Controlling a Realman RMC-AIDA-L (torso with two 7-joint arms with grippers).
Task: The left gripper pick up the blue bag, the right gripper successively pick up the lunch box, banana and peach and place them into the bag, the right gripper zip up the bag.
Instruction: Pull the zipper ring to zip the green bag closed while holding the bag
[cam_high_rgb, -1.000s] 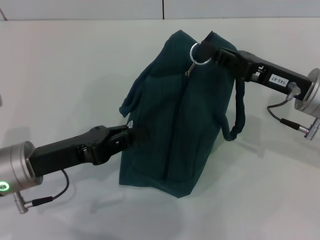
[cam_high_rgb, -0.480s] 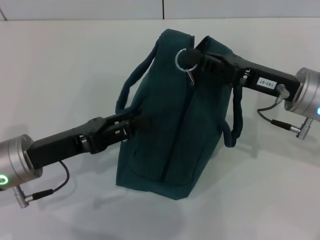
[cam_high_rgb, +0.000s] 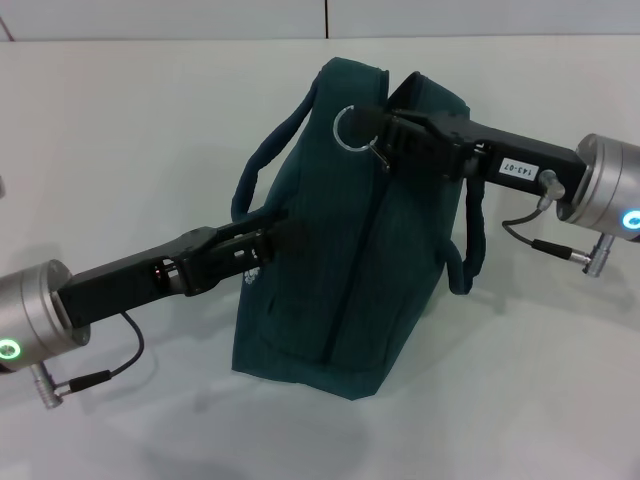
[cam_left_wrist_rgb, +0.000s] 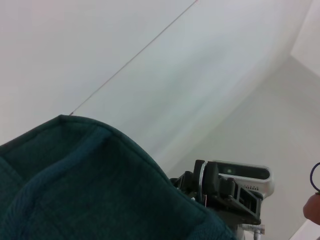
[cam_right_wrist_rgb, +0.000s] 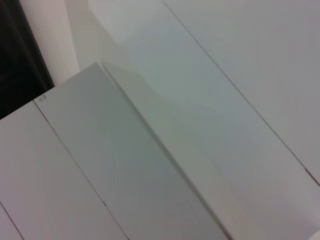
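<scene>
Teal blue bag (cam_high_rgb: 350, 250) (upright), left claw (cam_high_rgb: 268, 243) pressed against its side, right claw (cam_high_rgb: 375, 125) pinching zipper ring (cam_high_rgb: 350, 128).

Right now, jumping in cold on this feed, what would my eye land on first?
The blue bag standing upright mid-table dominates the head view. The right gripper reaches in from the right to the bag's top, at the silver zipper ring. The left gripper comes in low from the left, pressed against the bag's side near its handle.

Black arms, silver cylindrical wrists — green and blue lights, thin black cables, white label.
</scene>
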